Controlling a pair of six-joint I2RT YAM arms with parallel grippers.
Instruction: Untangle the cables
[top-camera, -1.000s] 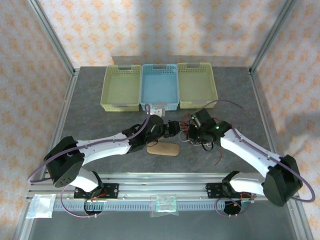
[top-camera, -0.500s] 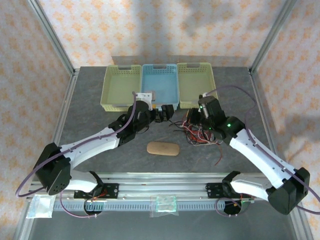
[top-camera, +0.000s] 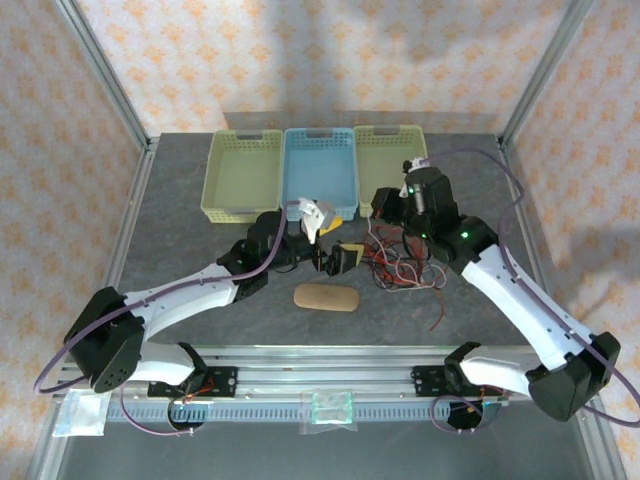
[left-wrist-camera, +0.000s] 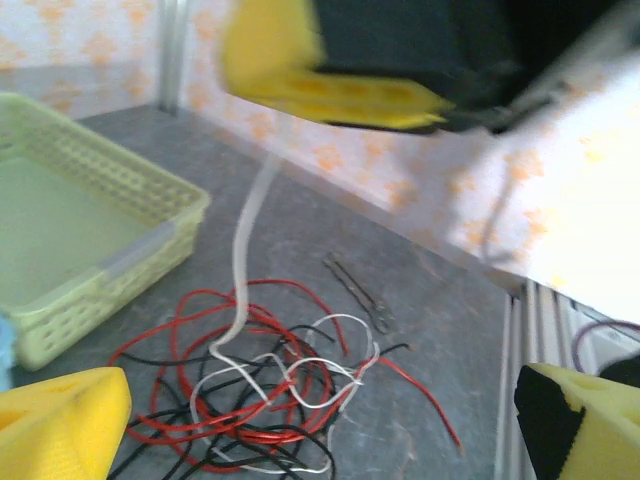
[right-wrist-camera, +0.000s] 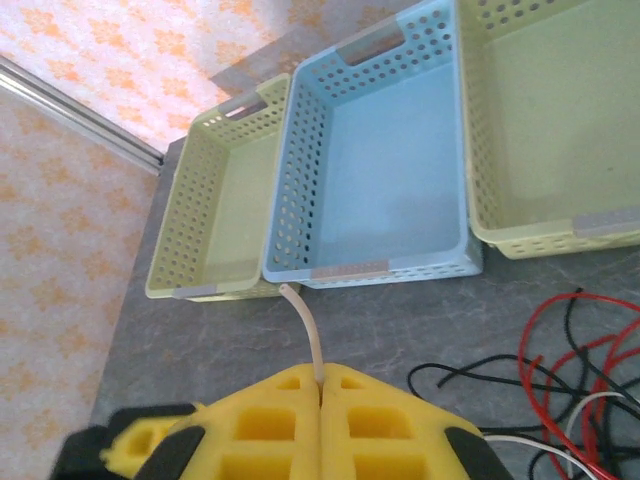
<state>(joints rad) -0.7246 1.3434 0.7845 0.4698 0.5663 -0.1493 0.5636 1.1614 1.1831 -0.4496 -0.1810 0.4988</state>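
- R gripper (right-wrist-camera: 320, 388), bottom centre of its wrist view: yellow fingers pressed flat together, with a pale cable (right-wrist-camera: 305, 330) nipped in the seam and poking up toward the baskets.
- L gripper (left-wrist-camera: 320, 425): jaws spread wide, one pad in each bottom corner of its own view, nothing held.
- The cables (top-camera: 402, 262) are a red/black/white snarl on the grey table (top-camera: 180, 230). In the overhead they're right of centre, below the right-hand green basket (top-camera: 395, 170) and up-right of the tan pad (top-camera: 326, 297).
- In the L wrist view the pale cable drops from the top of frame down into the loops, so one end is up and the other is buried.
- Handling, my read: string-thin, next to no weight, totally floppy. They won't hold shape and will drag neighbours along when pulled. The insulation is prob. slick, so a firm pinch is needed.
- Where to grab: I'd go for a free end or an outer strand, e.g. the red tail (left-wrist-camera: 420, 402) running to lower right, not the middle where everything crosses.
- Risk: a hard yank prob. tightens the knot. Slow draw, w/ the other gripper pinning the rest.
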